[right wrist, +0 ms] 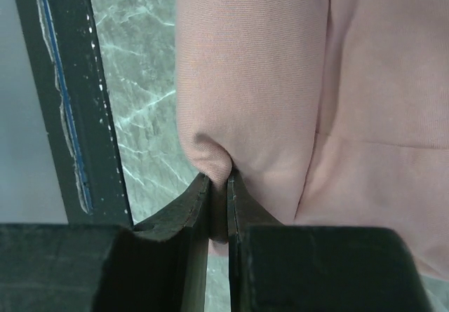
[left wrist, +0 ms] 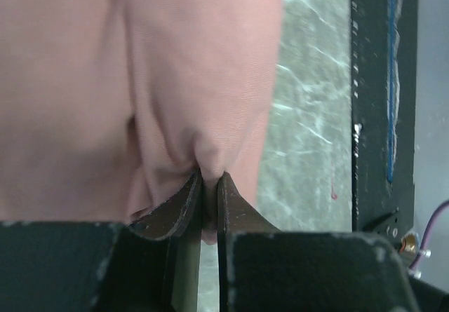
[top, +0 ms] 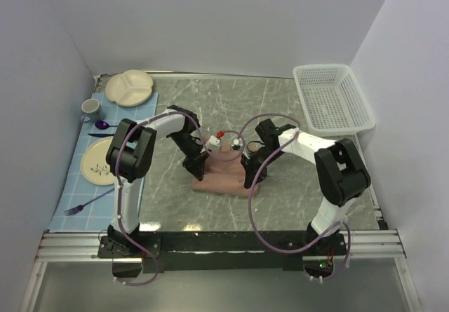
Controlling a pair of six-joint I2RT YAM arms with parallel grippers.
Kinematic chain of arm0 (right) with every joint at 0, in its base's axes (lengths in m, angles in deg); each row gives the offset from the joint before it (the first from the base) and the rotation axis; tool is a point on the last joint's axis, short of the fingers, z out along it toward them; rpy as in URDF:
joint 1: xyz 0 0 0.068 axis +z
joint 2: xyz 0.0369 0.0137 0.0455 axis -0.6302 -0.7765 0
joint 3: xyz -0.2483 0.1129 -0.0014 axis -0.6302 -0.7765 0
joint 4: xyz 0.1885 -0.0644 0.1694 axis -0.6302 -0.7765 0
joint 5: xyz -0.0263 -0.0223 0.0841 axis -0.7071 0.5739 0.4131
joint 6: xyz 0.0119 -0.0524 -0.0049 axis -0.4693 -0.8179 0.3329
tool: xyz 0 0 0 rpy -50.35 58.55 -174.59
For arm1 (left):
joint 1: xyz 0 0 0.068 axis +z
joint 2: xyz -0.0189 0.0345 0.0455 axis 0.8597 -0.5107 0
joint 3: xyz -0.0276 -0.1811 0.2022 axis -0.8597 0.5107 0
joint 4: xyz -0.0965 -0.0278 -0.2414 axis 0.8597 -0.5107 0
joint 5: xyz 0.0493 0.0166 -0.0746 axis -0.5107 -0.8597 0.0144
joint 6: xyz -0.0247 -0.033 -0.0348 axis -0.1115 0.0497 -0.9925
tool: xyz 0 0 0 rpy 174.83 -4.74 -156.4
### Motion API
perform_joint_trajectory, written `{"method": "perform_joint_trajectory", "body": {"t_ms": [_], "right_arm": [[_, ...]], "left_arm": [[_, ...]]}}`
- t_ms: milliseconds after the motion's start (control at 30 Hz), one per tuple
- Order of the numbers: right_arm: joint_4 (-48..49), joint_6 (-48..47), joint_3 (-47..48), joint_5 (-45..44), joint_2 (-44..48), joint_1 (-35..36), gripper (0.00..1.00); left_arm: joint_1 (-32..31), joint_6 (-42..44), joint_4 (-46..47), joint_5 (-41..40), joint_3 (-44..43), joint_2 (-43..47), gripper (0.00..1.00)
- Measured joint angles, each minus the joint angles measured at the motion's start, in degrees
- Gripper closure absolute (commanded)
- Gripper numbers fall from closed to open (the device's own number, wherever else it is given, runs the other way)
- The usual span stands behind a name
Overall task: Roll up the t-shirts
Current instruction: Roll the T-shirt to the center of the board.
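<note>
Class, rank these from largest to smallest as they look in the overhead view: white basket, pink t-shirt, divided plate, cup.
1. White basket.
2. Pink t-shirt, even bundled and partly hidden.
3. Divided plate.
4. Cup.

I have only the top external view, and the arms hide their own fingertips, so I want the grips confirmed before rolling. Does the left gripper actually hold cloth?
Observer: Yes. The left wrist view shows the left gripper shut on a pinched fold of the pink t-shirt.
Operator: And the right one?
Observer: The right gripper is likewise shut on a rounded fold at the shirt's edge.
Operator: Any print near the grips?
Observer: None in either wrist view: plain pink fabric, with the marble table beside it.
</note>
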Motion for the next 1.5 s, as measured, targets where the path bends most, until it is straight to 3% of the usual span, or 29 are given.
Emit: {"method": "perform_joint_trajectory", "body": {"t_ms": [267,500,567,667,733,867,933,967,1167,1500], "right_arm": [[0.2,0.6,0.4,0.8,-2.2,-1.3,0.85],[0.8,3.2,0.4,0.7,-2.2,-4.0,0.52],[1.0,4.0,0.3,0.1,-0.2,-6.3,0.48],[3.1,4.4,-1.3,-1.9,7.0,-9.8,0.43],[6.2,4.4,-4.7,-4.1,15.5,-11.3,0.3],[14.0,3.5,-14.8,-8.3,32.6,-8.7,0.25],[17.9,2.0,-21.6,-11.1,40.0,-5.0,0.13],[20.3,0.6,-25.6,-13.2,43.7,-2.2,0.0],[31.6,-7.7,-43.2,-23.2,56.6,13.4,0.02],[41.4,-15.3,-43.4,-27.8,50.3,18.7,0.31]], "left_arm": [[1.1,-4.9,1.7,0.3,-4.1,-3.5,0.92],[1.4,-6.6,1.4,1.6,-4.4,-4.9,0.92],[1.4,-6.8,0.7,1.9,-5.2,-5.6,0.92],[1.4,-7.0,-1.2,2.1,-7.3,-7.2,0.91],[1.4,-7.1,-2.6,2.3,-8.7,-8.4,0.91],[1.5,-7.2,-5.0,2.4,-11.0,-10.2,0.91],[1.5,-7.3,-6.1,2.6,-11.9,-11.0,0.91],[1.5,-7.3,-6.5,2.8,-12.2,-11.4,0.91],[1.6,-8.0,-7.1,3.3,-12.8,-12.0,0.91],[1.8,-10.6,-5.6,4.2,-11.5,-11.9,0.9]]}}
